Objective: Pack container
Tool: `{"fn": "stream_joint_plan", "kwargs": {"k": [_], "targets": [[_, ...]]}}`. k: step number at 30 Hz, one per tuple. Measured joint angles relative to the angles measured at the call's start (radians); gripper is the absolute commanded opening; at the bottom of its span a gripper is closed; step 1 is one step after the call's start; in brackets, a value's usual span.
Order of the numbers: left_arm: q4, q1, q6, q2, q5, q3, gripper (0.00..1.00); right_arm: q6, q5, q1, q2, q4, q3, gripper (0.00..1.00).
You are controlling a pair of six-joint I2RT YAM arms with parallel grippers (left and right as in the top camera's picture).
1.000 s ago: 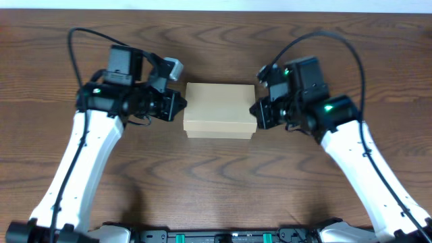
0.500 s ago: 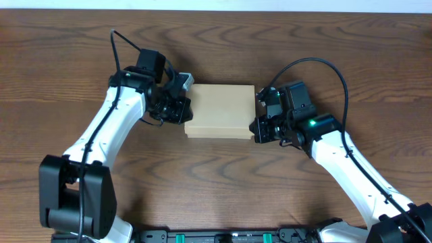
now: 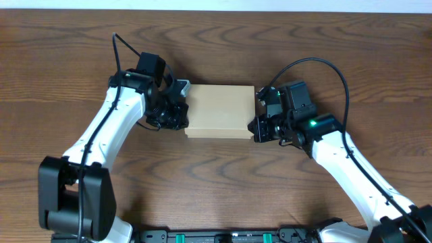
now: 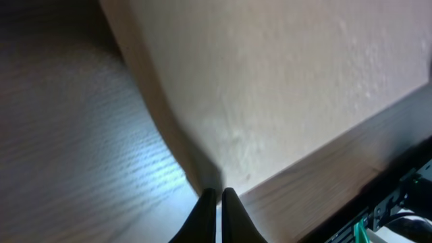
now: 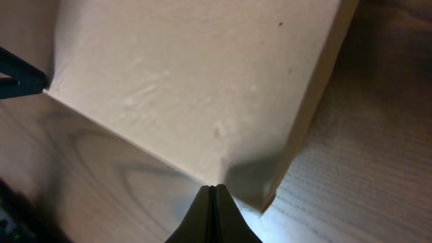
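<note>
Now both arms have closed in: our left gripper (image 3: 181,120) and right gripper (image 3: 255,129), jaws together, touch the container (image 3: 219,110) at its near corners, mid-desk toward the far edge. Lid shut; packing looks done.

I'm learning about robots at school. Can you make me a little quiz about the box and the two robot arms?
1. True or false: the container has its lid standing open.
2. Where is the left gripper? A) at the container's left edge; B) on the middle of the lid; C) far away from the container.
3. Fill in: in its wrist view, the right gripper has its fingers ___ (open or shut).

Key: 1 false, the lid lies flat and closed; 2 A; 3 shut.
</note>
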Motion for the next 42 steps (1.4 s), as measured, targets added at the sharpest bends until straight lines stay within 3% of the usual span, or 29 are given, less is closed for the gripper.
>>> {"fn": "stream_joint_plan", "kwargs": {"k": [6,15,22,23,24,25,26,32,42], "targets": [[-0.071,0.001,0.000,-0.228,-0.049,-0.005,0.06,0.007,0.004,0.000,-0.185,-0.139,0.056,0.01],[-0.294,0.001,0.015,-0.705,-0.085,-0.011,0.06,0.019,0.159,0.000,-0.674,-0.489,0.084,0.01],[-0.267,0.001,-0.024,-1.084,-0.088,-0.226,0.06,0.019,0.223,0.000,-1.044,-0.619,0.029,0.02],[-0.258,0.001,-0.042,-1.125,-0.089,-0.262,0.07,0.022,0.227,0.000,-1.088,-0.629,0.011,0.11],[-0.251,0.001,-0.059,-1.154,-0.090,-0.287,0.25,0.031,0.231,0.000,-1.122,-0.632,-0.003,0.40],[-0.244,0.001,-0.072,-1.173,-0.093,-0.304,0.63,0.039,0.237,0.000,-1.143,-0.634,-0.013,0.99],[-0.237,0.001,-0.088,-1.189,-0.095,-0.317,0.95,0.046,0.238,0.000,-1.169,-0.637,-0.024,0.99],[-0.237,0.001,-0.167,-1.217,-0.100,-0.331,0.95,0.090,0.243,0.000,-1.208,-0.645,-0.032,0.99],[-0.241,0.001,-0.192,-1.217,-0.101,-0.331,0.95,0.108,0.244,0.000,-1.208,-0.649,-0.034,0.99]]}}
